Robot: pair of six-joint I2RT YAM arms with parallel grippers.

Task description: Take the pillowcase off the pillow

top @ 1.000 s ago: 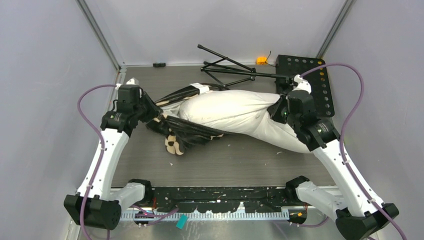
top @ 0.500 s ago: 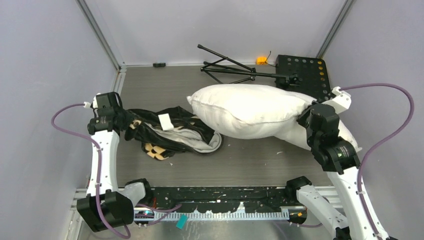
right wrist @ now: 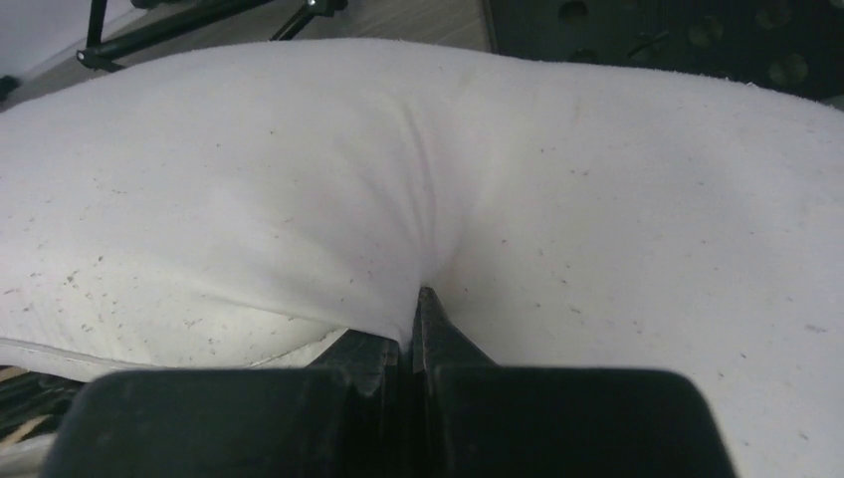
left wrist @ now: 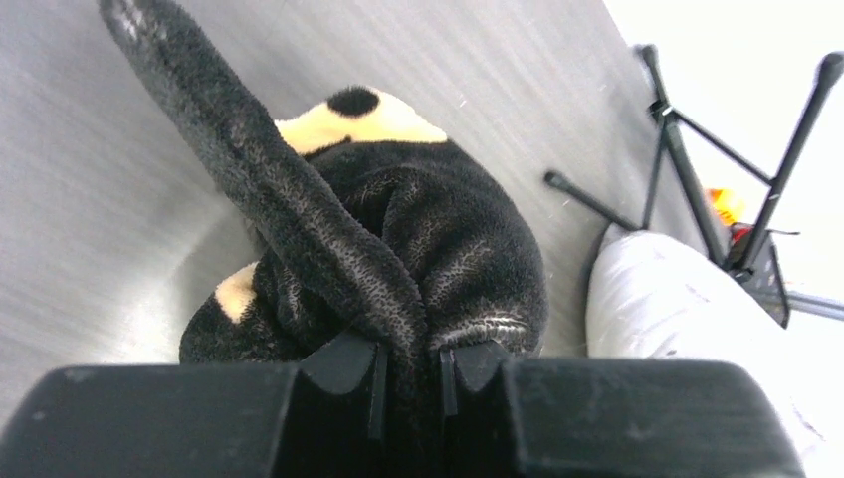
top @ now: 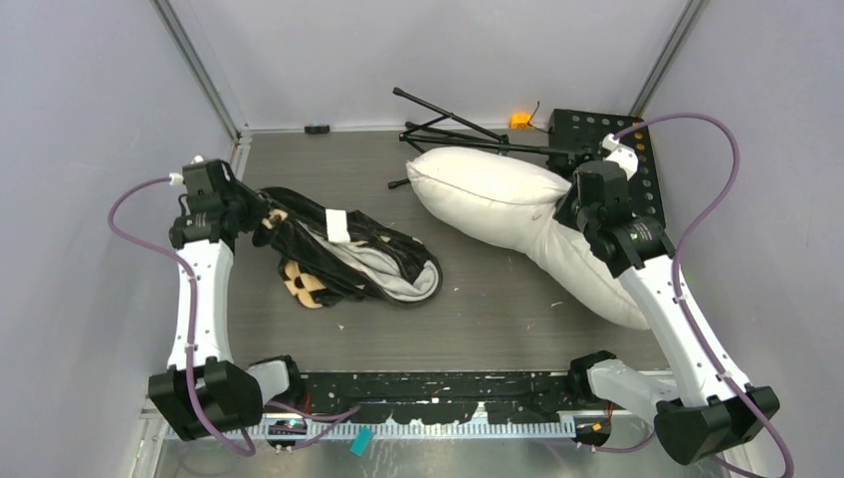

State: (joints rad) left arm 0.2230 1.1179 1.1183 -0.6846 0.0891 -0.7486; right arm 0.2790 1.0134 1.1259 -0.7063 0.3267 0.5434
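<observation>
At nine o'clock, left hand [left wrist: 408, 366] clamps the stripped-off black flowered plush pillowcase [left wrist: 448, 239], right hand [right wrist: 409, 337] pinches the plump white pillow [right wrist: 617, 199]; release seems next.

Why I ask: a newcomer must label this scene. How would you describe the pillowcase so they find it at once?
On the left half of the grey table, the left fingers pinch a crumpled heap of cloth. That is the pillowcase: black plush with tan flower shapes, unlike the plain white pillow to its right or the rigid black perforated plate beyond.
</observation>
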